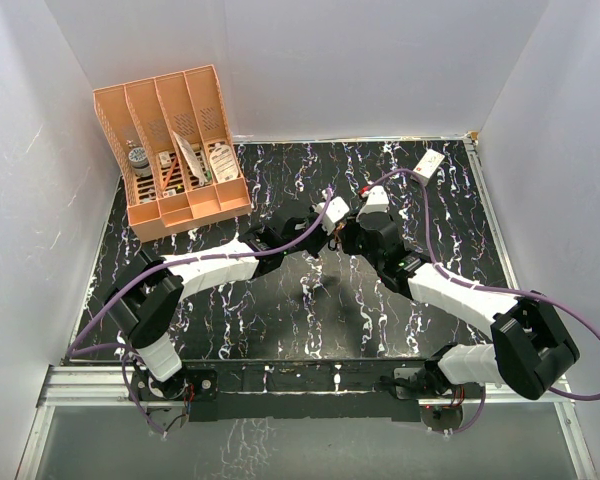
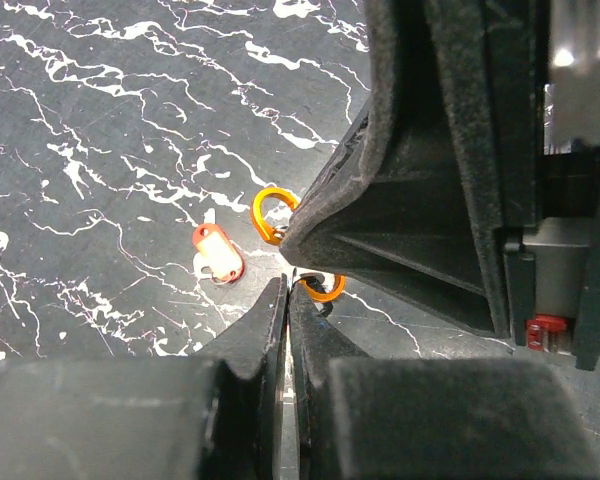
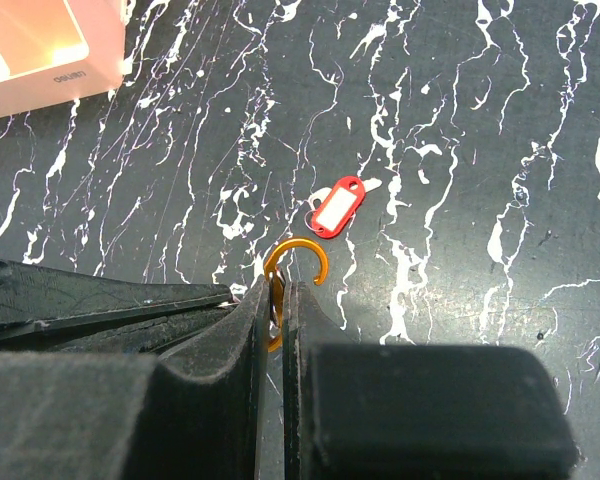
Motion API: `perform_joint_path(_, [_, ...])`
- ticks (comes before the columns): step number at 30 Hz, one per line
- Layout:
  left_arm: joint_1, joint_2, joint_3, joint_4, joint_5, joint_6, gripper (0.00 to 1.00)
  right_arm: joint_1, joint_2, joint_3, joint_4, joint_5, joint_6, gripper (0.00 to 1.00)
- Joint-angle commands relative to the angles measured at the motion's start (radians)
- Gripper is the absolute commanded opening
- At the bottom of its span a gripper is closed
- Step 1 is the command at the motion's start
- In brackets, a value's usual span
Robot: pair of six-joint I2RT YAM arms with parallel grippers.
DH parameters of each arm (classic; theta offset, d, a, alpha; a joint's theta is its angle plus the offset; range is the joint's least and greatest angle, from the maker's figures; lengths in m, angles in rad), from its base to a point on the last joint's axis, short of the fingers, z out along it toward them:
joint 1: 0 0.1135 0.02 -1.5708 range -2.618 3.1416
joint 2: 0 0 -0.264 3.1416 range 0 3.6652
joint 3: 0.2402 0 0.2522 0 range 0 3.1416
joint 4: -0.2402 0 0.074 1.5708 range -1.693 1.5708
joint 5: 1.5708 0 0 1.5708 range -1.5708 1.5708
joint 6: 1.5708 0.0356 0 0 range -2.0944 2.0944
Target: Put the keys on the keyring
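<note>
My two grippers meet above the middle of the black marbled table. My right gripper [image 3: 282, 290] [image 1: 340, 236] is shut on the gold-yellow keyring [image 3: 298, 241], whose open hook sticks out past its fingertips. In the left wrist view the keyring [image 2: 256, 212] shows on either side of the right finger [image 2: 410, 200]. My left gripper [image 2: 288, 284] [image 1: 325, 228] is shut on a thin silvery sliver, apparently the plain key [image 2: 295, 273], right against the ring. The red key [image 3: 337, 207] [image 2: 218, 252] tag lies flat on the table just beyond both grippers.
A peach desk organizer [image 1: 175, 150] with several items stands at the back left; its corner shows in the right wrist view [image 3: 40, 50]. A white box with a red mark [image 1: 429, 165] lies at the back right. White walls enclose the table.
</note>
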Motion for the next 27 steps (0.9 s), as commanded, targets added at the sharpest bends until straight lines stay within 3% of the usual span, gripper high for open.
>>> perform_joint_path(1, [-0.008,-0.032,0.008,0.006,0.026,0.023,0.0,0.003,-0.016,0.046,0.029,0.015,-0.011,0.0])
perform_joint_path(27, [-0.013,-0.044,-0.032,0.026,0.044,0.064,0.0,0.004,-0.023,0.04,0.04,0.029,-0.008,0.0])
